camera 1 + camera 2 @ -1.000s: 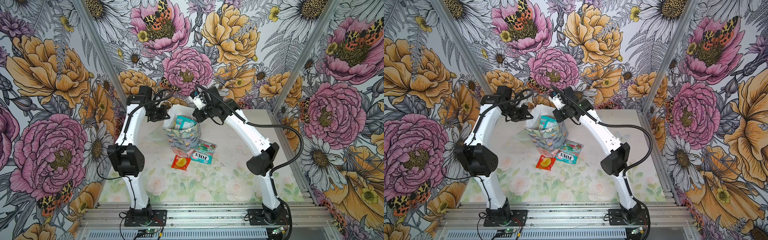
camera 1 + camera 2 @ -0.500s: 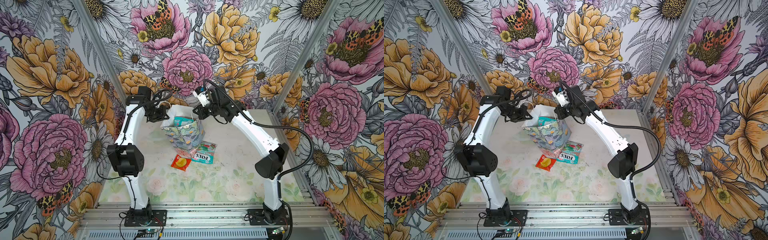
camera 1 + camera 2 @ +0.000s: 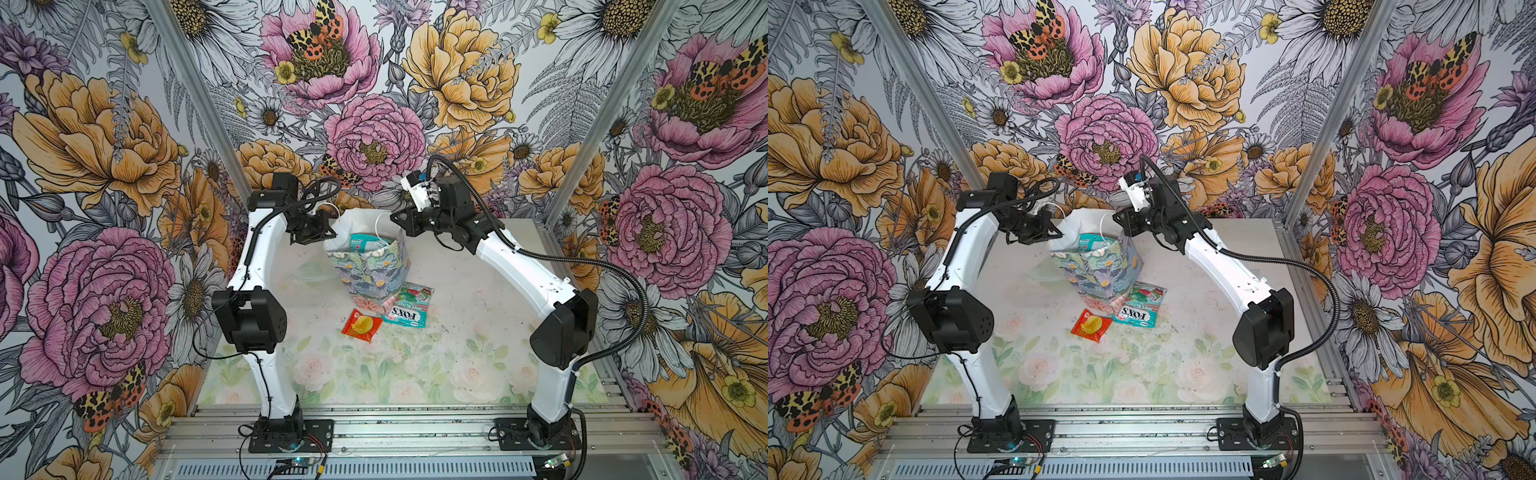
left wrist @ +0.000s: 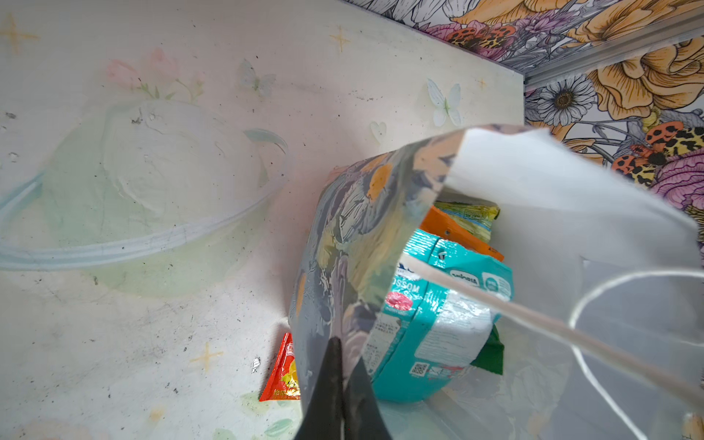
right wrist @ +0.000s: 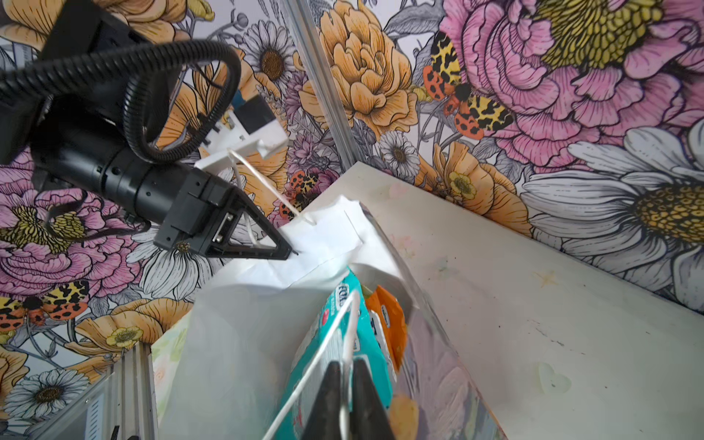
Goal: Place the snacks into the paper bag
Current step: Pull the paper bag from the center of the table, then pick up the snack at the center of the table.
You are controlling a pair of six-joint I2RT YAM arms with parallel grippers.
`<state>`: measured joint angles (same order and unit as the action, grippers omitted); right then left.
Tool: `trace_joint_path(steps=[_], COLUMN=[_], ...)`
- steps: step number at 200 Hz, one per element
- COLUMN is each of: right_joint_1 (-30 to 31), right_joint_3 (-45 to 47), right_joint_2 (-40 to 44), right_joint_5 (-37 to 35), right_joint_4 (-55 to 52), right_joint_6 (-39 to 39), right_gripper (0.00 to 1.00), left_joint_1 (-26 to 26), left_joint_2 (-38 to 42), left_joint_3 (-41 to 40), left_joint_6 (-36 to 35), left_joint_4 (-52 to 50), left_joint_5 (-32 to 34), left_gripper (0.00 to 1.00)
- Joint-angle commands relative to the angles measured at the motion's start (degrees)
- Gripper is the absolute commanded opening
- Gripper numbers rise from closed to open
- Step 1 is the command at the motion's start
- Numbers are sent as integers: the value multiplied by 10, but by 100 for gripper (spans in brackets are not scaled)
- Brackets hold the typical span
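- The left hand (image 4: 341, 344) is clenched on the rim of the paper bag (image 3: 368, 270), which stands on the tabletop (image 3: 457, 299).
- The right hand (image 5: 346, 367) has the white cord handle (image 5: 324, 343) between near-closed fingers; I cannot tell if it is gripped.
- A teal packet (image 4: 438, 304) and an orange packet (image 4: 457, 234) lie inside the bag.
- A FOX'S packet (image 3: 409, 307) and a red packet (image 3: 361, 325) lie at its foot.

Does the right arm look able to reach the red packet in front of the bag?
Probably yes: the red packet lies uncovered on the table, though the right gripper is up at the bag's rim.
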<state>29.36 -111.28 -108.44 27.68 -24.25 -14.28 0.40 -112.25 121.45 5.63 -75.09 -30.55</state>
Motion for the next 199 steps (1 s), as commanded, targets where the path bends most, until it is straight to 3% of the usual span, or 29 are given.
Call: trace_joint_path(steps=[1, 34, 100, 155, 199], right_joint_1=[-4, -5, -24, -29, -11], right_joint_3=[6, 30, 159, 376, 516], right_joint_2=[61, 90, 181, 218, 211], right_joint_5=[11, -35, -199, -208, -207], right_joint_4=[88, 102, 16, -24, 55], right_joint_6=[-18, -27, -110, -223, -315], right_gripper=[40, 54, 63, 68, 68], left_joint_1=[8, 8, 7, 16, 16], left_joint_2=[10, 9, 7, 17, 22], left_joint_3=[11, 15, 12, 7, 5], left_joint_6=[-2, 0, -2, -4, -4], left_joint_4=[20, 21, 21, 21, 22], left_joint_5=[-17, -15, -16, -15, -17], left_gripper=[0, 0, 0, 0, 0])
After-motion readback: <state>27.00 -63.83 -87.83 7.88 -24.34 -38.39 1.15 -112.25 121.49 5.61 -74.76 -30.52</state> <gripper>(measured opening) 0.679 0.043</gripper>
